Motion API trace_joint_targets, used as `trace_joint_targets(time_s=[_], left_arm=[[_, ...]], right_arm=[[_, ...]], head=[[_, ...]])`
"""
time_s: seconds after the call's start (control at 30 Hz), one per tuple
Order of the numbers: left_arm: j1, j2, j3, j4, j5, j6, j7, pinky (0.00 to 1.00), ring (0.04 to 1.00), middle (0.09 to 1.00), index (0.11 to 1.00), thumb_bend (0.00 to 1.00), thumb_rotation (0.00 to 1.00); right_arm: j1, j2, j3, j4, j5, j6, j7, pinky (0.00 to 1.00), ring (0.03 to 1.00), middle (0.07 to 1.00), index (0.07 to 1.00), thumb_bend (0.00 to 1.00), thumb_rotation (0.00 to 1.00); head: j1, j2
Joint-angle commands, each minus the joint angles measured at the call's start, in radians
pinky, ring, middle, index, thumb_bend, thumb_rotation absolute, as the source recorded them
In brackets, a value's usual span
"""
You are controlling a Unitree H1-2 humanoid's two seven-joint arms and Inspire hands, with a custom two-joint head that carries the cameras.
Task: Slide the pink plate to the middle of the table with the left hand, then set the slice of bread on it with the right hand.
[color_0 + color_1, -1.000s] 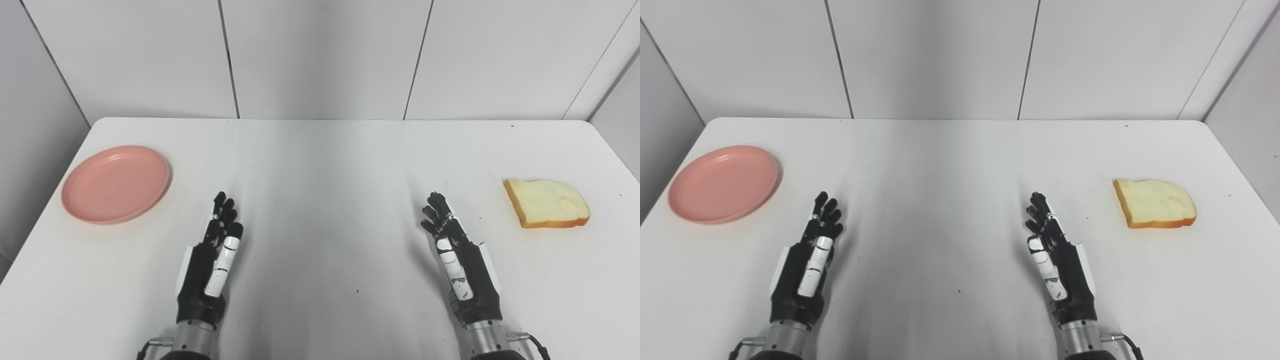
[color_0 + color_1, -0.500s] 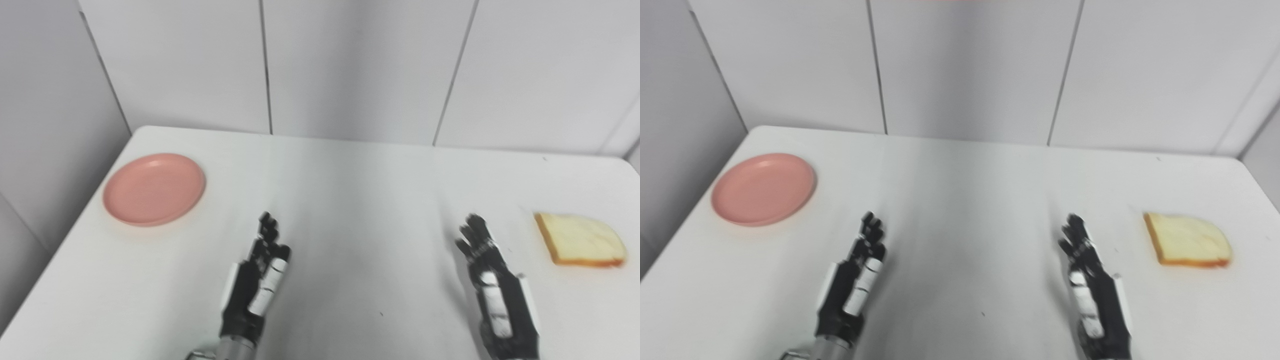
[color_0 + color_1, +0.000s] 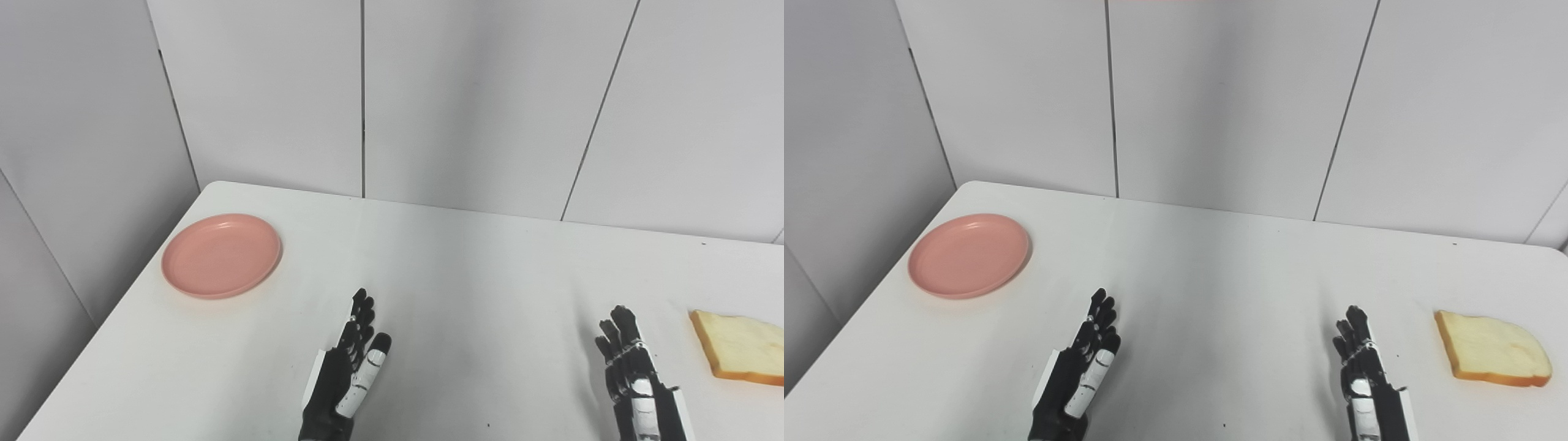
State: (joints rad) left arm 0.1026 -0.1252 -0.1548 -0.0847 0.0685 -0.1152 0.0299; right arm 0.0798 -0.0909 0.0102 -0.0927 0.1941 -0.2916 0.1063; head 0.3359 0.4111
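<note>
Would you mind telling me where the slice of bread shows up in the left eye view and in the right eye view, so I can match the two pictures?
Left eye view: the slice of bread lies at the far right, cut off by the picture's edge, just right of the right hand.
Right eye view: the bread shows whole, in from the right edge.
Shared landmark: the pink plate at the table's left.

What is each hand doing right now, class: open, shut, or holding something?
Left hand: open, fingers extended, holding nothing.
Right hand: open, fingers extended, holding nothing.
</note>
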Motion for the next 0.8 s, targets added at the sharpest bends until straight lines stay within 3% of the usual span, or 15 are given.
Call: trace_joint_targets(time_s=[0.0,0.17,0.3,0.57,0.77], left_arm=[[-0.019,-0.013,-0.003,0.060,0.000,-0.079,0.005,1.00,1.000,1.000,1.000,0.67,0.75],[-0.048,-0.004,0.045,0.038,-0.034,-0.062,0.016,1.00,1.000,1.000,1.000,0.67,0.75],[-0.107,0.035,0.104,-0.006,-0.066,-0.028,0.015,0.92,0.945,0.959,0.988,0.70,0.77],[-0.278,0.156,0.224,-0.023,-0.141,0.001,-0.020,0.90,0.916,0.925,0.964,0.82,0.75],[-0.394,0.241,0.292,-0.064,-0.185,0.073,-0.014,0.91,0.932,0.944,0.976,0.82,0.77]], right_arm=[[0.000,-0.058,-0.046,0.259,-0.015,-0.092,0.022,1.00,0.992,0.999,0.964,0.78,0.93],[-0.008,-0.045,-0.040,0.268,-0.017,-0.089,0.016,1.00,0.992,1.000,0.974,0.80,0.93],[-0.007,-0.037,-0.032,0.262,-0.023,-0.086,0.013,0.99,0.985,0.989,0.956,0.82,0.92],[-0.003,-0.032,-0.026,0.248,-0.018,-0.079,0.015,0.99,0.979,0.982,0.960,0.80,0.92],[-0.006,-0.032,-0.026,0.256,-0.017,-0.074,0.015,0.98,0.977,0.979,0.956,0.82,0.91]], head=[[0.003,-0.003],[-0.015,-0.005],[-0.024,-0.002],[-0.013,0.003],[-0.009,0.001]])
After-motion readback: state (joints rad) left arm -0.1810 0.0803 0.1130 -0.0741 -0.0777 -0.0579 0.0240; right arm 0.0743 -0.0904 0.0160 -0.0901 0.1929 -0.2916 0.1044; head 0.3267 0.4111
